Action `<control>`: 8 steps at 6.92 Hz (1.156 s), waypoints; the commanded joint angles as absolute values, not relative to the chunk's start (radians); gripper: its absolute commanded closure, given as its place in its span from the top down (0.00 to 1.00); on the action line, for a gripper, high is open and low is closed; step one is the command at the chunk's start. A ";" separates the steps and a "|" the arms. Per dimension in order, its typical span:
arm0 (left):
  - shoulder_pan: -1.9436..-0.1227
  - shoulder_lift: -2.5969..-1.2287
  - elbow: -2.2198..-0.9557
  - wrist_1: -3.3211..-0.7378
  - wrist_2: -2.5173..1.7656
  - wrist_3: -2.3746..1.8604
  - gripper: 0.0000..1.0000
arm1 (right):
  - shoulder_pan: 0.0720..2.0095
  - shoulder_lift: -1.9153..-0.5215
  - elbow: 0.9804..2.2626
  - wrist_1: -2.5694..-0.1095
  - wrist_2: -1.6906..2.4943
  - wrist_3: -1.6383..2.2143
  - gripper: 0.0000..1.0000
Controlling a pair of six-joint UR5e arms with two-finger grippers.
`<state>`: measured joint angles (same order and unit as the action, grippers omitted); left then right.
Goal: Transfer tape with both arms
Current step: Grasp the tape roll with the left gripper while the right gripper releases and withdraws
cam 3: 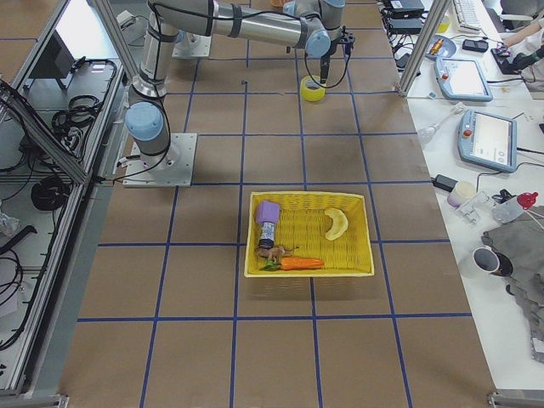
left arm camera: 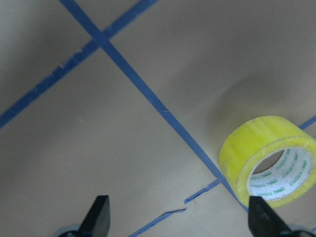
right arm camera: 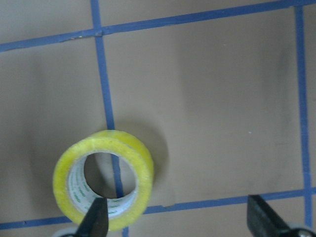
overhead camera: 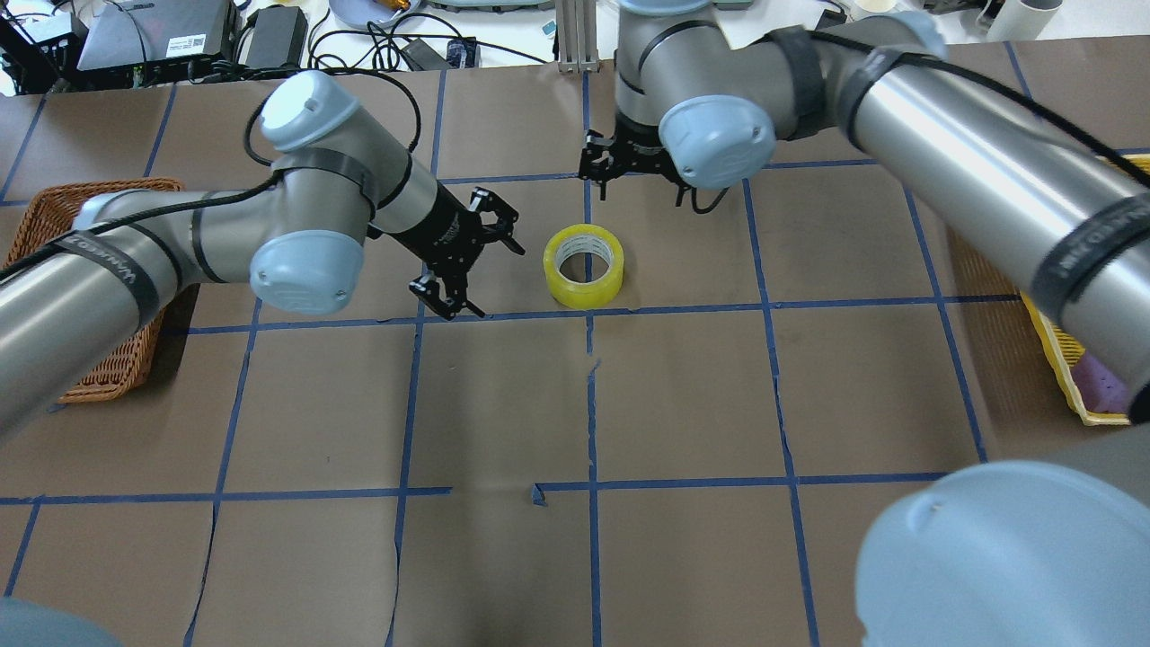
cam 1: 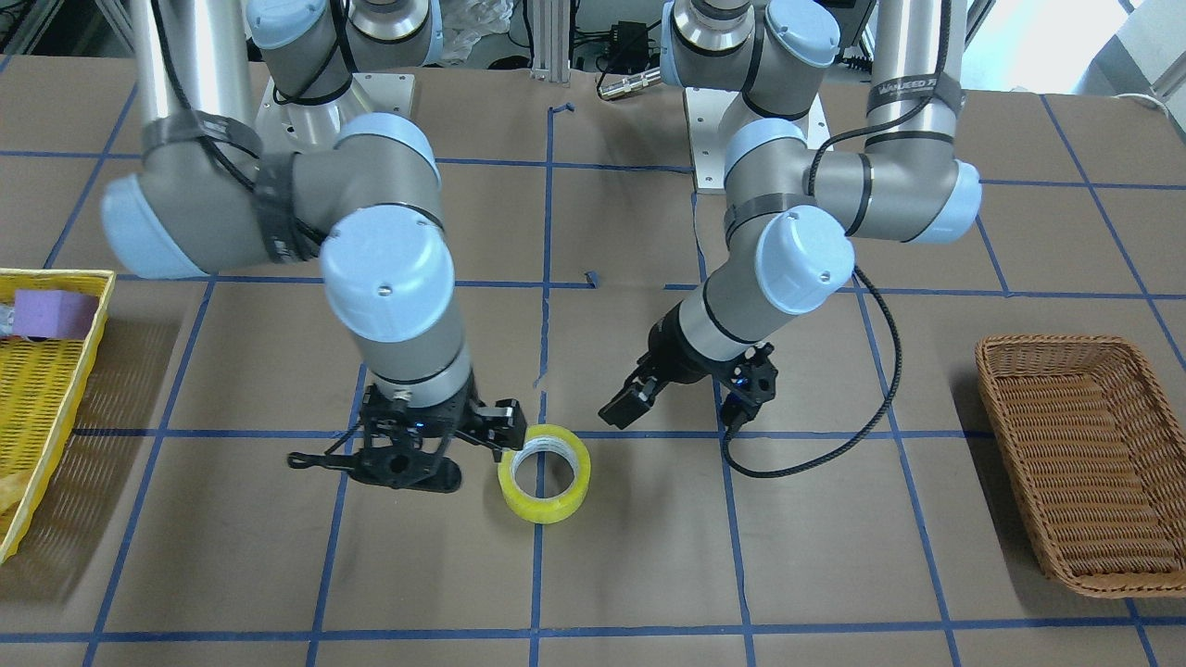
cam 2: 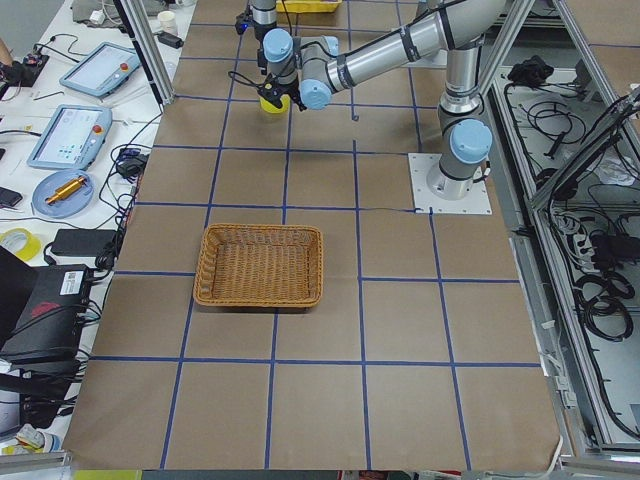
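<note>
**Tape lying flat mid-worktop, both pincers spread wide and empty**

The tape (overhead camera: 584, 292) is lying flat, hole upward, in the middle of the worktop (overhead camera: 683, 395), sitting right over one of the blue grid lines (overhead camera: 773, 395). Seen from overhead, the left pincer (left arm camera: 180, 216) is hovering at the roll's nine o'clock and the right pincer (right arm camera: 180, 217) at about its twelve to one o'clock. Both are wide apart, holding nothing and not touching the roll.

I'm guessing the left arm is the one lining up to pick it up. From its wrist, the roll is sitting off at four o'clock, by one fingertip, so it is needing to centre first. One finger should go down inside the core and the other outside the wall, or else both should straddle the whole roll.

The roll is a thick ring with a glossy, translucent yellow wall that is probably slick. Its pale inner core is carrying small green print. The worktop is matte brown paper, which is giving little grip if the roll gets nudged.
</note>
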<state>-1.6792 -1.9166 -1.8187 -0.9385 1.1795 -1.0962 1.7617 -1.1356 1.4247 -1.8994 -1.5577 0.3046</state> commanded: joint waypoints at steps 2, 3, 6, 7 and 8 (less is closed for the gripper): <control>-1.801 -2.093 -1.766 -0.664 1.319 -1.219 1.00 | 1.593 -1.412 1.468 -1.578 -1.566 0.045 1.00; -1.818 -2.124 -1.740 -0.664 1.327 -1.213 0.88 | 1.563 -1.440 1.470 -1.559 -1.566 0.034 1.00; -1.818 -2.114 -1.724 -0.675 1.336 -0.999 0.00 | 1.546 -1.440 1.506 -1.582 -1.545 -0.020 1.00; -1.807 -2.100 -1.706 -0.714 1.418 -0.829 0.00 | 1.546 -1.440 1.500 -1.578 -1.561 -0.020 1.00; -1.792 -2.089 -1.675 -0.771 1.431 -0.727 0.00 | 1.554 -1.450 1.500 -1.568 -1.566 0.000 1.00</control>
<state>-1.8064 -2.1034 -1.7049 -0.7165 1.3965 -0.8722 1.5483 -1.4424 1.5012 -1.5766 -1.5584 -0.0138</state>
